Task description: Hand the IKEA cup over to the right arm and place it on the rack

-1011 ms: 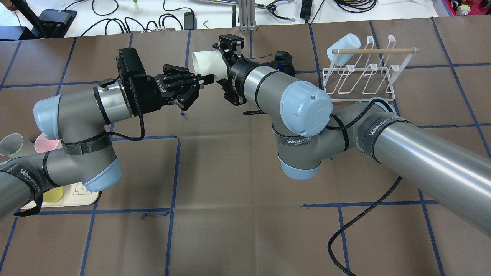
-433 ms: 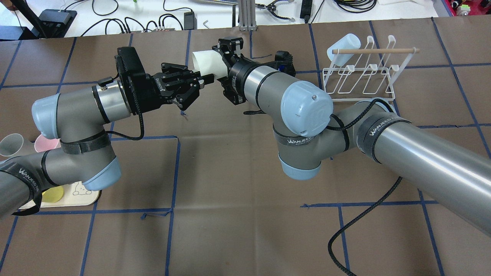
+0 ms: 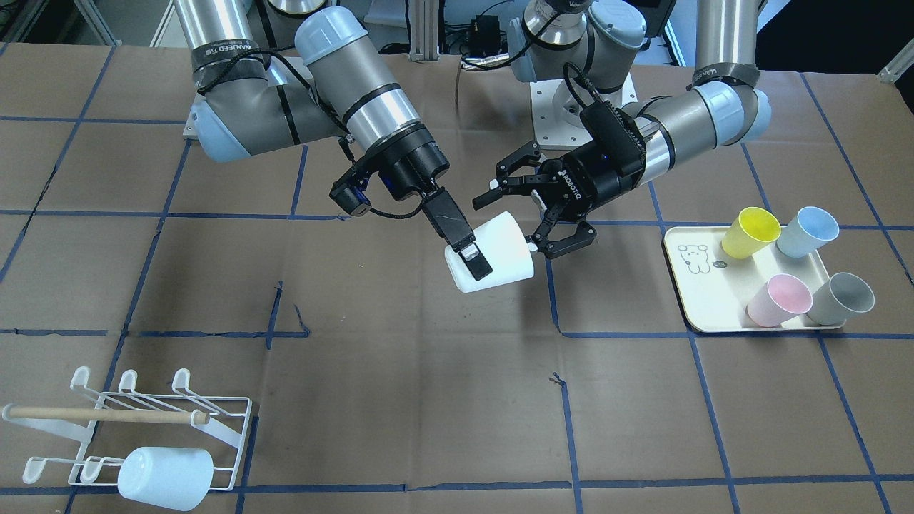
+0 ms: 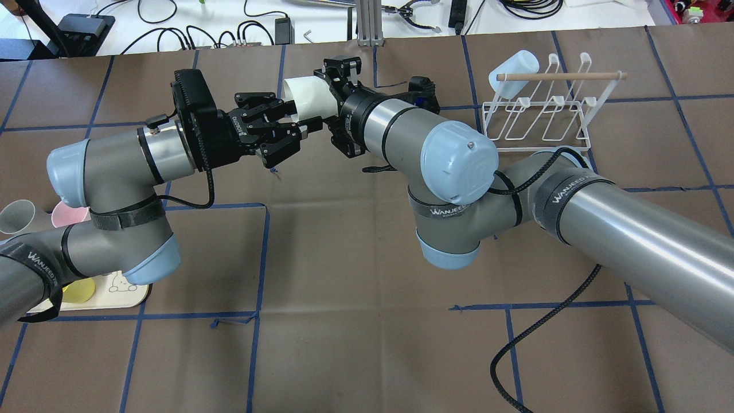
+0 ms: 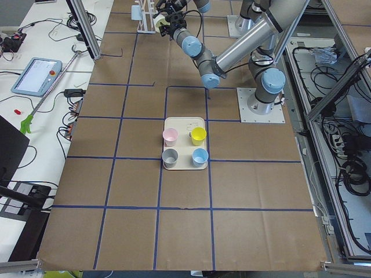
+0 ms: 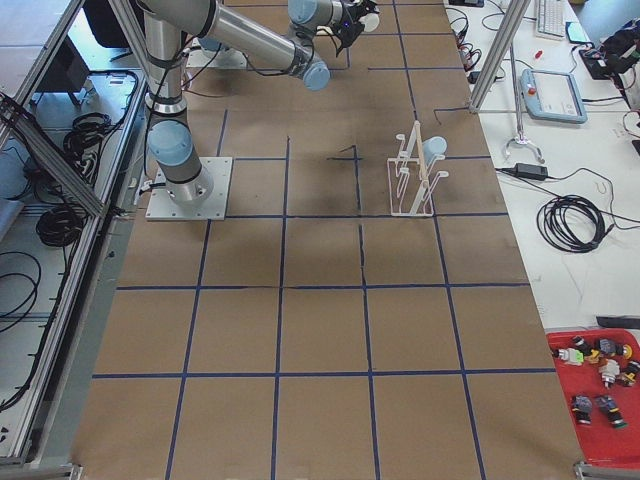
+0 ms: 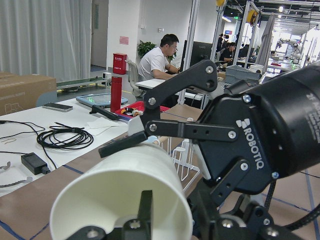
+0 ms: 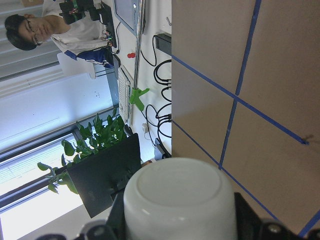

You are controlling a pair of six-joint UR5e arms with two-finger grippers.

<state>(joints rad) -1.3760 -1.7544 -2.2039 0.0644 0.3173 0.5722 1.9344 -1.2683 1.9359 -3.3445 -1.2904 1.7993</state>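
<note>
The white IKEA cup (image 3: 503, 246) hangs in mid-air over the middle of the table, lying on its side. My right gripper (image 3: 480, 260) is shut on the cup's wall, with one finger laid along its side. My left gripper (image 3: 532, 218) is open, its fingers spread around the cup's open end without closing on it. The overhead view shows the cup (image 4: 307, 94) between the two wrists and the left gripper (image 4: 292, 123) at its mouth. The cup's mouth faces the left wrist camera (image 7: 125, 200). The white wire rack (image 4: 536, 117) stands far right of the grippers.
A pale blue cup (image 4: 516, 71) hangs on the rack's left end. A cream tray (image 3: 703, 300) on my left holds yellow (image 3: 750, 232), blue (image 3: 807, 232), pink (image 3: 778, 300) and grey (image 3: 842, 298) cups. A black cable (image 4: 539, 338) trails from the right arm across the table.
My left gripper has opened in place, so its open fingers now straddle the cup's mouth. The right gripper and cup have nudged a little to the left.
</note>
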